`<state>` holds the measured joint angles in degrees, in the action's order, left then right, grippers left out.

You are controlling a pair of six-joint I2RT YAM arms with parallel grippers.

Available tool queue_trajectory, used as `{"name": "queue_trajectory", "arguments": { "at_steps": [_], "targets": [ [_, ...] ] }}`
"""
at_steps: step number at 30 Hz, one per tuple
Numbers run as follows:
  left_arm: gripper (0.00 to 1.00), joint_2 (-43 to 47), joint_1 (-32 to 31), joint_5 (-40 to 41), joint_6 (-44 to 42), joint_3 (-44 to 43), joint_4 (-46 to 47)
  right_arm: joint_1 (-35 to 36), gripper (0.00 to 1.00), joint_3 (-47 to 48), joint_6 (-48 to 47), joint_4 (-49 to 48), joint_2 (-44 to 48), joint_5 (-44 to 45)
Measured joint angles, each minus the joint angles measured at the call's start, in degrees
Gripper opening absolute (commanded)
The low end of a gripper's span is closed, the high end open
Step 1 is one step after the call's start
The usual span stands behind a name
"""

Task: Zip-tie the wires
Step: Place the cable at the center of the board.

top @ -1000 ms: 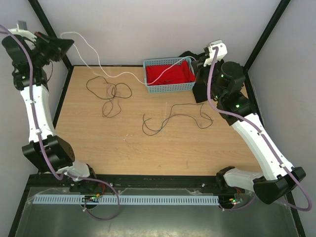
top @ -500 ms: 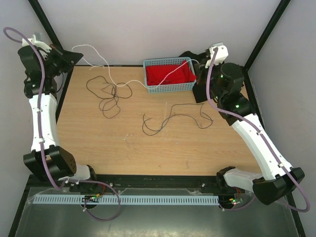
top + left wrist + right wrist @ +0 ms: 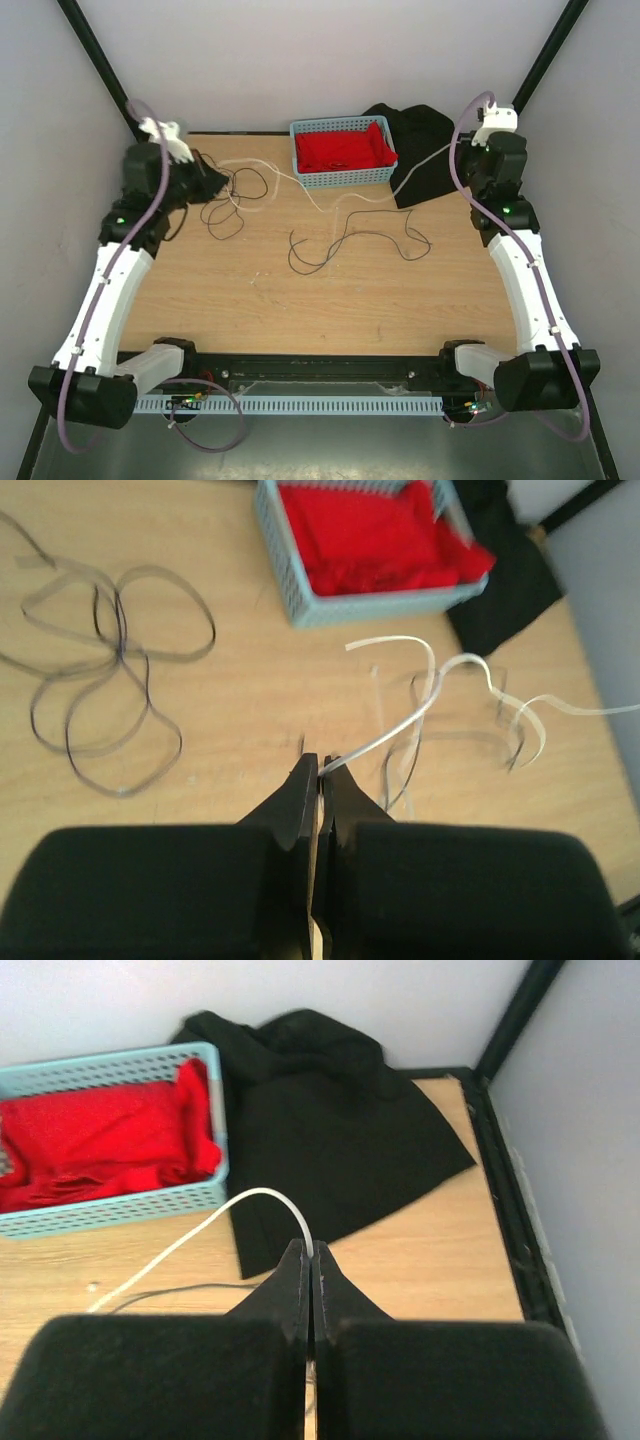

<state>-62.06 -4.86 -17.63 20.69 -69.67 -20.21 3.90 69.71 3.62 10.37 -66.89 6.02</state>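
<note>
The wires lie on the wooden table as two loose dark bundles, one at the left and one in the middle. A long white zip-tie strip sags between both grippers. My left gripper hovers at the left bundle's edge, shut on one end of the strip. My right gripper is over the back right of the table, shut on the other end.
A light-blue basket holding a red cloth stands at the back centre. A black cloth lies to its right. Black frame posts stand in the back corners.
The left arm swung down from the back left corner to the left wire bundle. The right arm drew back to the right, off the basket. The white strip now hangs lower across the table.
</note>
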Motion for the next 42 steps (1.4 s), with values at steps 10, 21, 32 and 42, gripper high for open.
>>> {"name": "queue_trajectory", "arguments": {
  "at_steps": [10,21,32,42],
  "targets": [
    [0.0,-4.1,-23.0,19.0,-7.2,6.0,-3.3,-7.8,0.0,-1.9,-3.3,2.1,0.5,11.3],
    [0.0,-15.9,-33.1,36.4,-13.6,5.3,-3.7,-8.9,0.0,-3.8,-4.7,2.4,-1.4,15.3],
    [0.0,-17.6,-35.7,43.0,-16.0,4.1,-3.6,-8.9,0.0,-6.3,-4.5,2.4,-5.3,15.1],
    [0.0,-27.3,-41.5,50.5,-19.8,1.1,-3.6,-8.9,0.0,-9.5,-4.4,2.1,-10.2,17.4]
  ]
}}
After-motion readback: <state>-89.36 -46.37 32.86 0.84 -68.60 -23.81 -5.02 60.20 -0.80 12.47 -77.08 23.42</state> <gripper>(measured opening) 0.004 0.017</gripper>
